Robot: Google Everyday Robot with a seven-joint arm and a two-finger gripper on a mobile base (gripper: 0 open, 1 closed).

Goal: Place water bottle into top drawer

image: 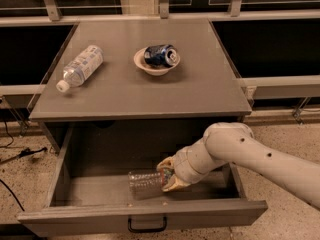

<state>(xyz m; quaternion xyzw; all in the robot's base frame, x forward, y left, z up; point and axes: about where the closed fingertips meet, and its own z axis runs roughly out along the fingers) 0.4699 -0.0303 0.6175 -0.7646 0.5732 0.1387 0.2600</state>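
Observation:
The top drawer (60,184) is pulled fully out, grey with a small black handle (146,226) on its front panel. The water bottle (145,184), clear and ribbed, lies on its side on the drawer floor near the front. My gripper (171,176) is down inside the drawer at the bottle's right end, opening to let go of it; that end of the bottle is hidden by the gripper. The white arm reaches in from the right over the drawer's right wall.
On the cabinet top (200,94) lie a bottle with a large white-and-blue label (80,67) at the left and a white bowl (154,66) holding a blue can (161,55) in the middle. A railing runs behind. Cables lie on the floor at the left.

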